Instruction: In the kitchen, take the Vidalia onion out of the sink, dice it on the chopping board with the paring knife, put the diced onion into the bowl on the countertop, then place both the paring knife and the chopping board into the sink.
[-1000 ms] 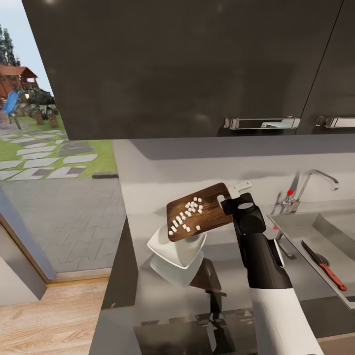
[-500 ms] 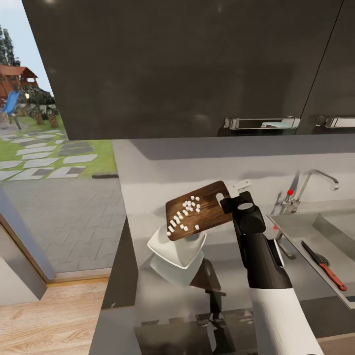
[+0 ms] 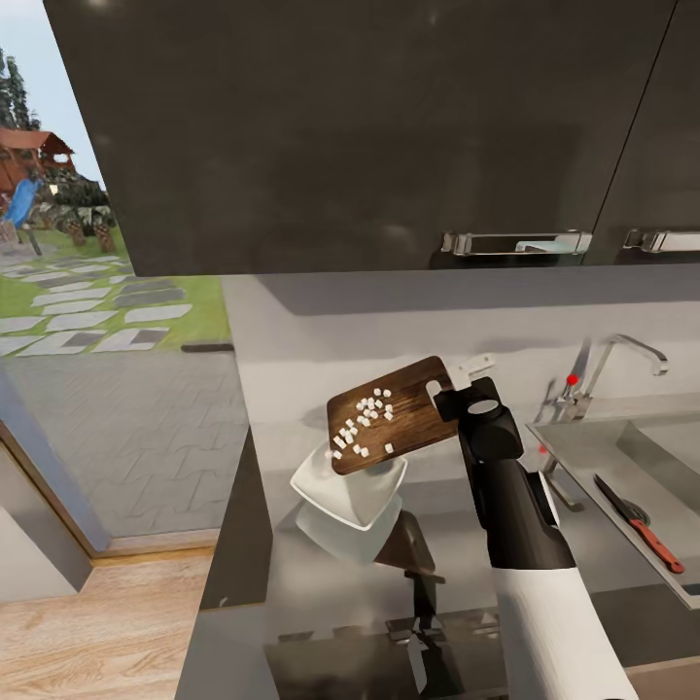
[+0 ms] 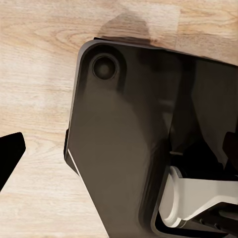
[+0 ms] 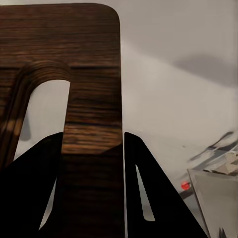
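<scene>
Dark wood chopping board [image 3: 394, 415] pinched at its slot end by the right gripper [image 3: 457, 382], tilted over the white bowl [image 3: 352, 491], diced onion [image 3: 362, 422] on it. No readable writing.

The chopping board [image 3: 394, 416] is covering the far rim of the bowl [image 3: 350, 491], and the right gripper [image 3: 453, 387] is hiding part of the board's handle end. In the right wrist view the chopping board [image 5: 74, 99] is running off the picture's edge, so its handle slot is showing only in part. The sink [image 3: 622, 467] is being cut by the head view's right edge, its drain hidden. The paring knife [image 3: 637, 522] is lying there, its blade tip too dark to make out. The diced Vidalia onion [image 3: 362, 424] is showing as specks too small to count. The left wrist view is giving mostly a large dark body over the wooden floor, with only a dark sliver of the left jaws.
</scene>
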